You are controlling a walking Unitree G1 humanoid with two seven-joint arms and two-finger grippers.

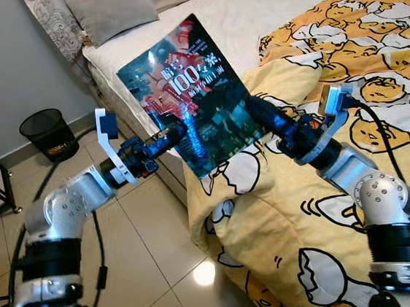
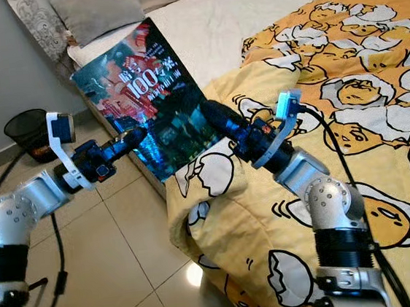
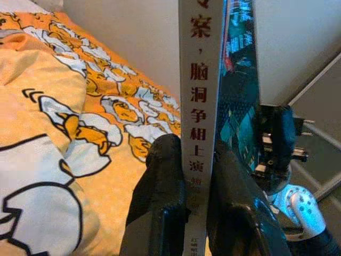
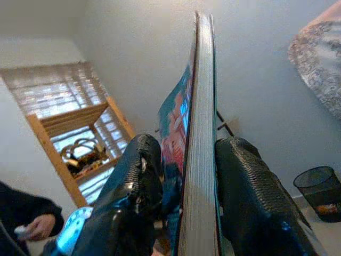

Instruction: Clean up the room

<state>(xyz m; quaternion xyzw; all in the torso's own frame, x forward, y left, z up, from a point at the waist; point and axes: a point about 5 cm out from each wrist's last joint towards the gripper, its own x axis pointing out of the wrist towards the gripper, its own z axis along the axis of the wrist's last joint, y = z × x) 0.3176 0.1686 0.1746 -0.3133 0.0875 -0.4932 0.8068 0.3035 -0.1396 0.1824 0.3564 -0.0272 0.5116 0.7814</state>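
**Asker:** How far along is the tidying?

**Me:** Early, I judge. The bed with the white sheet (image 1: 248, 9) lies beyond both my grippers. On it, under my right arm, the yellow quilt printed with cracked-egg cartoon figures (image 1: 358, 71) is bunched and spills over the bed's edge toward the tiled floor (image 1: 147, 233). It is not straightened.

**Asker:** And what are you holding?

**Me:** The glossy dark-teal paperback book with white "100" lettering on its cover (image 1: 192, 96). It hangs between my two grippers, above the bed's edge and the hanging quilt, tilted with its cover facing me. My left gripper (image 1: 177, 132) is clamped on the book's spine edge. My right gripper (image 1: 256, 111) is open around the opposite, page edge, one finger on each side.

**Asker:** So what remains?

**Me:** The book has no resting place yet; I would guess it needs a shelf or table. A grey pillow (image 1: 113, 13) sits at the bed's far corner, beyond my left gripper. A black mesh wastebasket (image 1: 50, 133) stands on the floor beyond and outside my left gripper.
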